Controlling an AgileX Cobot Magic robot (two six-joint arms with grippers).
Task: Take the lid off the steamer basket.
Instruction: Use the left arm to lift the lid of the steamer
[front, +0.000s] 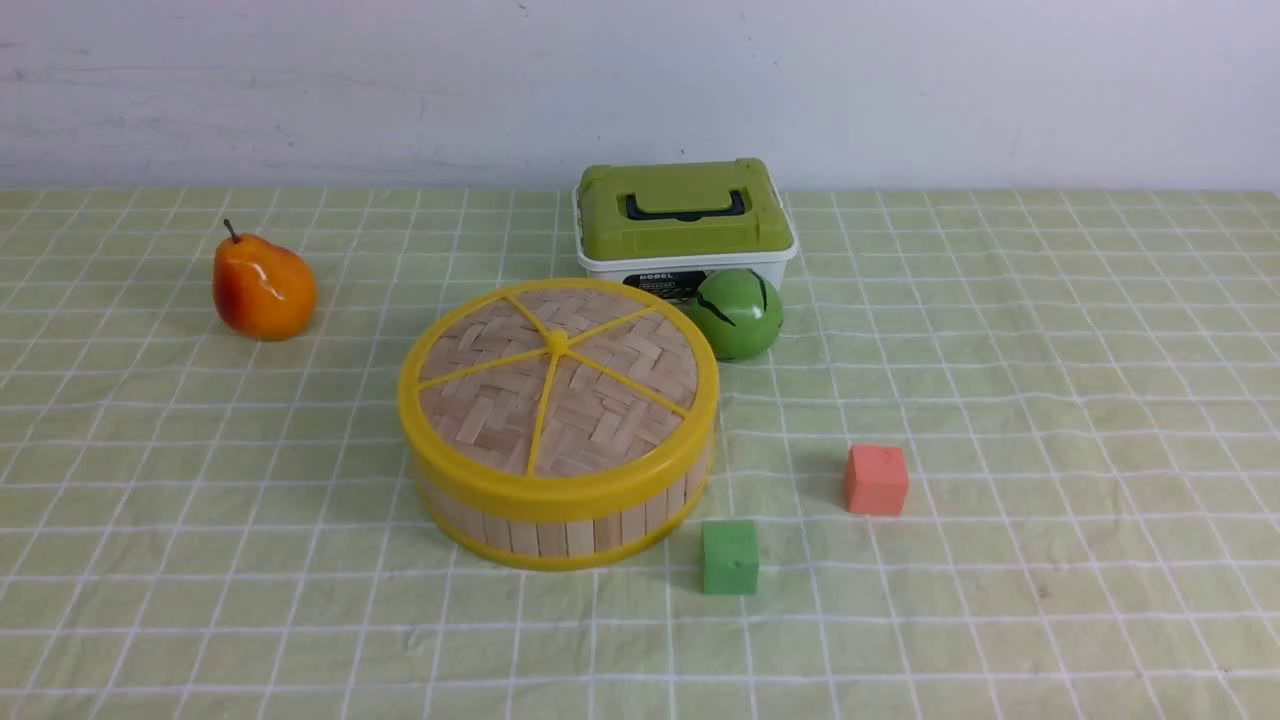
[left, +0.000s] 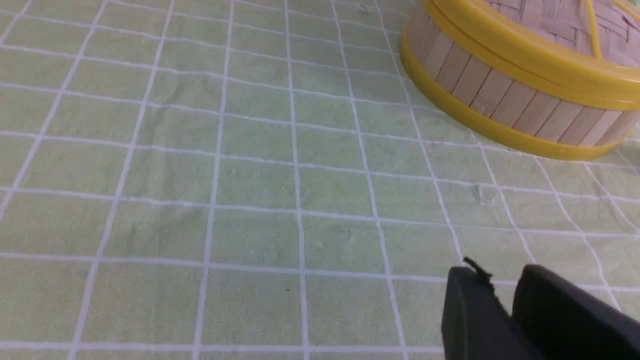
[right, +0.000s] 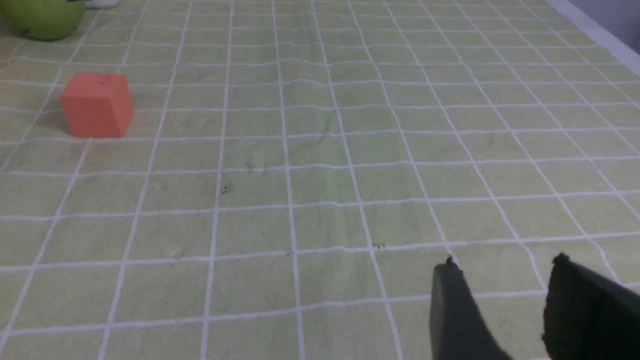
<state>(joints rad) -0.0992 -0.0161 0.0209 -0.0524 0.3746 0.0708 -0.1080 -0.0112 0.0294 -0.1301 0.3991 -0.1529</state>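
Note:
The steamer basket (front: 560, 535) stands mid-table, its upright bamboo slats between yellow rims. The lid (front: 557, 375) sits flat and closed on it, woven bamboo with a thick yellow rim and yellow spokes meeting at a centre knob. Neither arm shows in the front view. In the left wrist view the basket (left: 500, 95) and the lid's rim (left: 525, 55) lie well ahead of my left gripper (left: 502, 272), whose black fingers stand a narrow gap apart over bare cloth, holding nothing. My right gripper (right: 505, 262) is open wider over bare cloth, also empty.
A white box with a green lid (front: 680, 215) stands behind the basket, a green ball (front: 740, 313) against it. To the basket's right lie a red cube (front: 876, 480) and a green cube (front: 729, 557). A pear (front: 262, 290) sits far left. A checked green cloth covers the table.

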